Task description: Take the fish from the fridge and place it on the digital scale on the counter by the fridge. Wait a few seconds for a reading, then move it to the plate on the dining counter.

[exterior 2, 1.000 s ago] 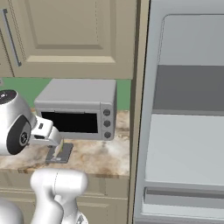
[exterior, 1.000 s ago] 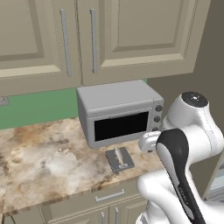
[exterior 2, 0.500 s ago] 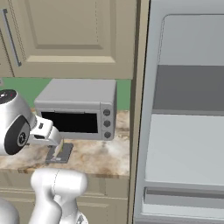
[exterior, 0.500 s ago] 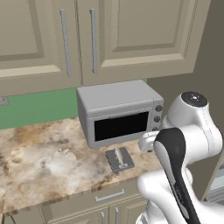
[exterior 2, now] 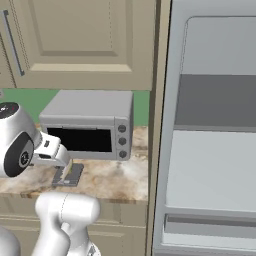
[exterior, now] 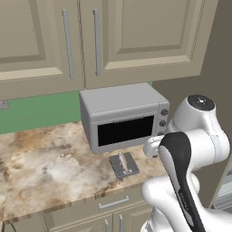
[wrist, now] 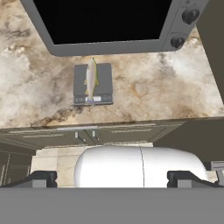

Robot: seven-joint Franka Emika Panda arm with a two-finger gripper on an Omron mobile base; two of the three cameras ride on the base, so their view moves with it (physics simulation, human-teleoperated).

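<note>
Lying on scale (wrist: pixel 92 84) — fish (wrist: pixel 91 78) (hand view)

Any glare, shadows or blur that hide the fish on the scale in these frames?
Hand view: even flat light, no glare, fish crisp on the scale. Left base view: fish small but sharp, soft shadow under the toaster oven. Right base view: the arm covers part of the scale; fish partly visible.
</note>
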